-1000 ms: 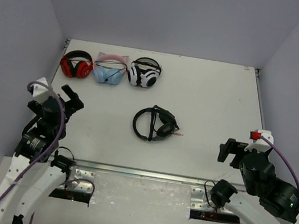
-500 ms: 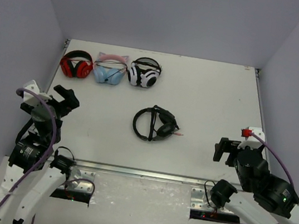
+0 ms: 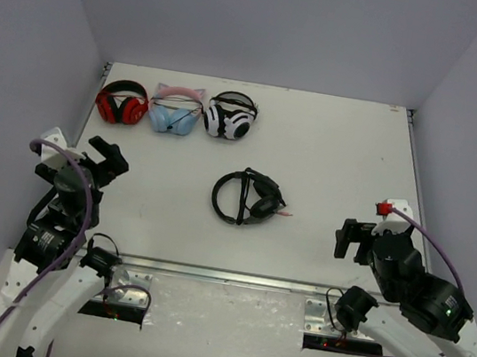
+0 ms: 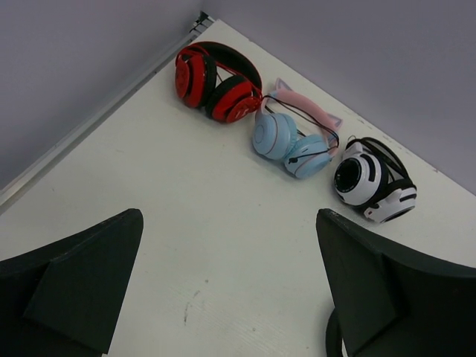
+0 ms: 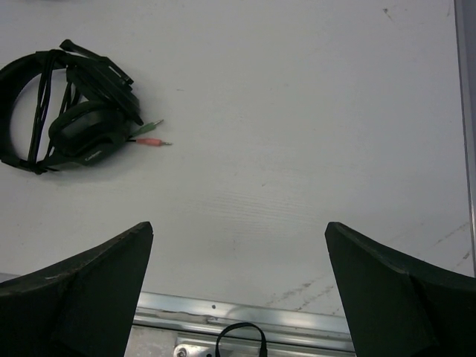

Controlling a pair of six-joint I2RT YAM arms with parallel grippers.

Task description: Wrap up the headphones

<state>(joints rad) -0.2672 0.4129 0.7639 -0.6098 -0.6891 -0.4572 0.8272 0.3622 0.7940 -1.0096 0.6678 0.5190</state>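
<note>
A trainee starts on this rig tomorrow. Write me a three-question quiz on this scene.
1. True or false: the black headset lies untouched on the table.
2. How many other headphones form the far row? A two, B three, C four.
3. Fill in: the left gripper and right gripper are both ___.
Key: 1 true; 2 B; 3 open.

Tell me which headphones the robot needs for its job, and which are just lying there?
For the job:
- the black headphones, in the middle

Just lying about, in a row at the back:
- the red-and-black headphones
- the blue-and-pink headphones
- the black-and-white headphones
</note>
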